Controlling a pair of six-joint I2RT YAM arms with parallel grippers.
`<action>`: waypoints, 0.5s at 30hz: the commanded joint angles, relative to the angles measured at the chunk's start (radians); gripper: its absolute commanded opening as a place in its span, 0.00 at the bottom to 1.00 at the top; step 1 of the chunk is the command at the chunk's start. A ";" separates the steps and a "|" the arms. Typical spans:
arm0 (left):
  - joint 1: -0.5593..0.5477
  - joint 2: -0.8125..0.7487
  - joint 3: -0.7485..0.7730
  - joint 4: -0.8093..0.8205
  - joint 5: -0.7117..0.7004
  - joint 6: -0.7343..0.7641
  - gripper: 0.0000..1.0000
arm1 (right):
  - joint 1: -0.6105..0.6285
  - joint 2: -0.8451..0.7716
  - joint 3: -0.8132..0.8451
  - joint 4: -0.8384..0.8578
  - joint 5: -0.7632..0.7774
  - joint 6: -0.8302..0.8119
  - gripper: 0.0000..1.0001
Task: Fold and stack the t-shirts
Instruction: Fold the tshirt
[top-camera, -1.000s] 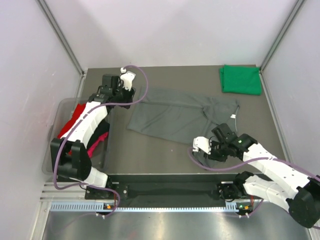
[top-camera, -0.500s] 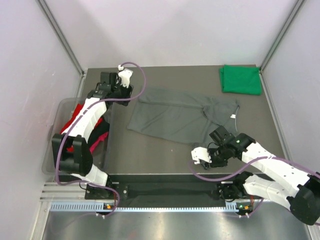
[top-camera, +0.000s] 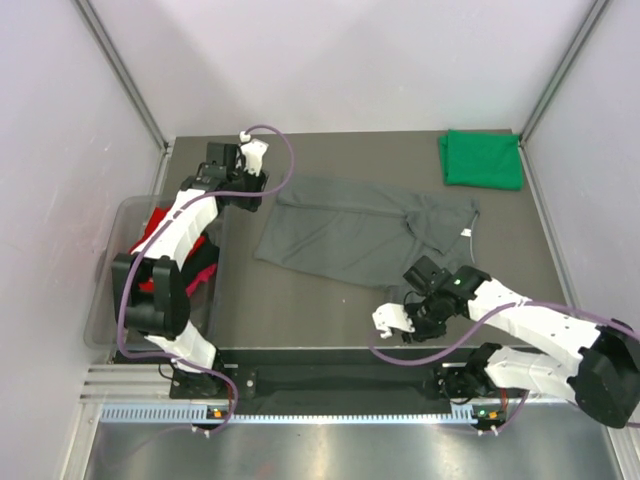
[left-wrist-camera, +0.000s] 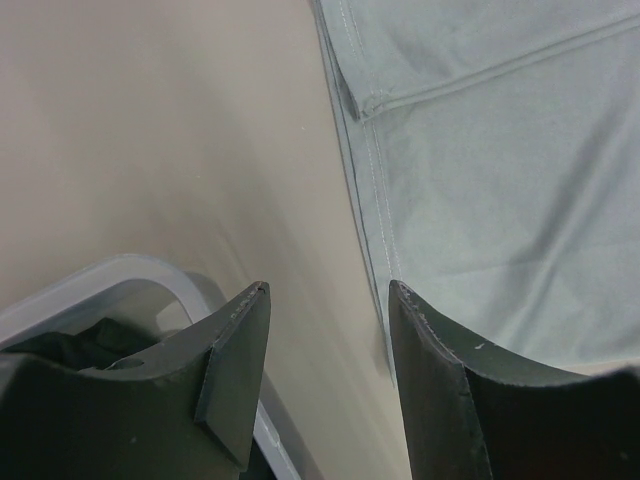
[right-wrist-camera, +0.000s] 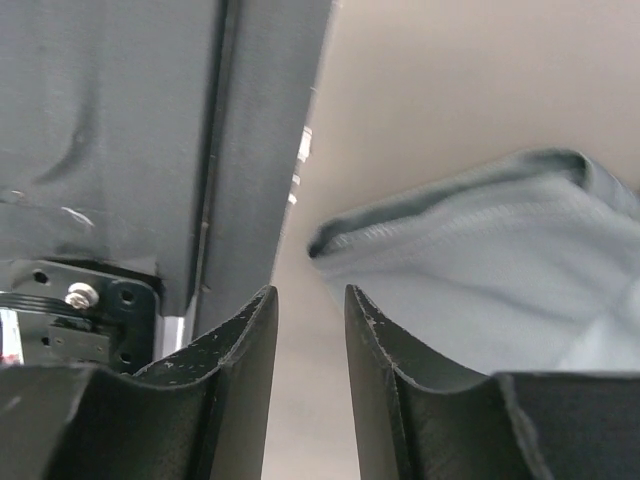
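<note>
A dark grey t-shirt (top-camera: 360, 235) lies spread and rumpled mid-table. A bright green t-shirt (top-camera: 482, 160) sits folded at the far right corner. Red and black t-shirts (top-camera: 165, 240) lie in the clear tub (top-camera: 115, 290) on the left. My left gripper (top-camera: 250, 192) hangs open between the tub and the grey t-shirt's far-left corner; bare table shows between its fingers (left-wrist-camera: 328, 290), with the t-shirt's hem (left-wrist-camera: 500, 180) just right of them. My right gripper (top-camera: 415, 300) is near the table's front edge, jaws narrowly open and empty (right-wrist-camera: 309, 292), a grey t-shirt corner (right-wrist-camera: 480, 250) ahead and to the right.
The tub's rim (left-wrist-camera: 130, 285) is close beside my left finger. A dark rail (top-camera: 330, 365) runs along the table's near edge, seen on the left in the right wrist view (right-wrist-camera: 150, 120). Pale walls enclose the table on three sides.
My right gripper has pulled back from the grey t-shirt's near edge toward the front of the table and leftward. The left gripper shifted only slightly. The t-shirts have not moved.
</note>
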 joint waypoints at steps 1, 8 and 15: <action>0.005 0.011 0.054 0.013 0.010 -0.011 0.56 | 0.053 0.063 -0.006 0.037 -0.020 0.015 0.35; 0.003 0.008 0.050 0.014 0.014 -0.011 0.56 | 0.080 0.146 -0.021 0.082 0.004 0.024 0.39; 0.003 0.008 0.047 0.016 0.019 -0.012 0.56 | 0.104 0.160 -0.041 0.140 0.049 0.052 0.39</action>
